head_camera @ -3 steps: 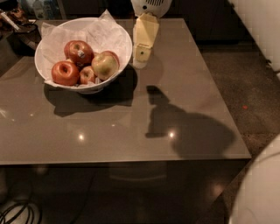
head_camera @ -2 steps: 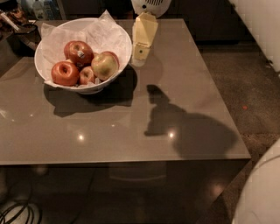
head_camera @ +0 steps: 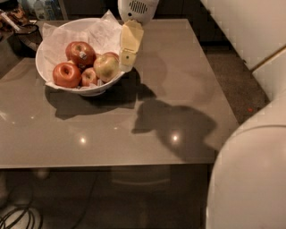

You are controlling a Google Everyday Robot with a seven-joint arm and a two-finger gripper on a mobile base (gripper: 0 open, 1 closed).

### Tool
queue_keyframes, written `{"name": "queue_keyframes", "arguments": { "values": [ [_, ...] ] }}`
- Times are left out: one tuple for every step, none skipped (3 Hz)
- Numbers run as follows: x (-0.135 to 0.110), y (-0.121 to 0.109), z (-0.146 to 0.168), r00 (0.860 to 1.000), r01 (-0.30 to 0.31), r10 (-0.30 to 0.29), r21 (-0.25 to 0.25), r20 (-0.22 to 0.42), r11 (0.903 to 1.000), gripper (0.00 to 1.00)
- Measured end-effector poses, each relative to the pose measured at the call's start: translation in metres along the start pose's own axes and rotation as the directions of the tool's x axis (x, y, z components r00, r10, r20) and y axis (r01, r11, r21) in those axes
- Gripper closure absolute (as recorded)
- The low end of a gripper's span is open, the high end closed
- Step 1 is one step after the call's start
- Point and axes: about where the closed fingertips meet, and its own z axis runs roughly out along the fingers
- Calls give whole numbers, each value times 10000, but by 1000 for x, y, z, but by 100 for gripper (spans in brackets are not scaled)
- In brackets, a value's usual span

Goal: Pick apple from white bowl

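The white bowl (head_camera: 48, 41) stands at the table's back left, lined with crinkled white paper. The pale yellow-green apple (head_camera: 106, 67) lies at its right side, against the rim. My cream gripper (head_camera: 126, 60) hangs down from the white wrist (head_camera: 137, 8) at the top. Its tip is at the bowl's right rim, right beside the yellow-green apple. It holds nothing that I can see.
Three red apples lie in the bowl: one with a sticker (head_camera: 80, 53), one at the left (head_camera: 67, 74), and a small one (head_camera: 89, 77). The grey table (head_camera: 134, 125) ends at the front and right. My white body (head_camera: 250, 179) fills the lower right. Dark clutter (head_camera: 22, 27) sits at the back left.
The gripper has moved left toward the bowl and now hangs at its right rim next to the yellow-green apple. The apples have not moved.
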Motion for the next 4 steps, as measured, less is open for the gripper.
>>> {"name": "queue_keyframes", "arguments": {
  "values": [
    [-10, -3, 18, 9999, -81, 85, -483, 77, 9988, 0],
    [-15, -9, 19, 9996, -69, 76, -256, 262, 9996, 0],
    [-17, -10, 26, 9981, -382, 393, -242, 471, 9990, 0],
    [-17, -11, 31, 9964, -648, 667, -379, 514, 9972, 11]
  ]
}}
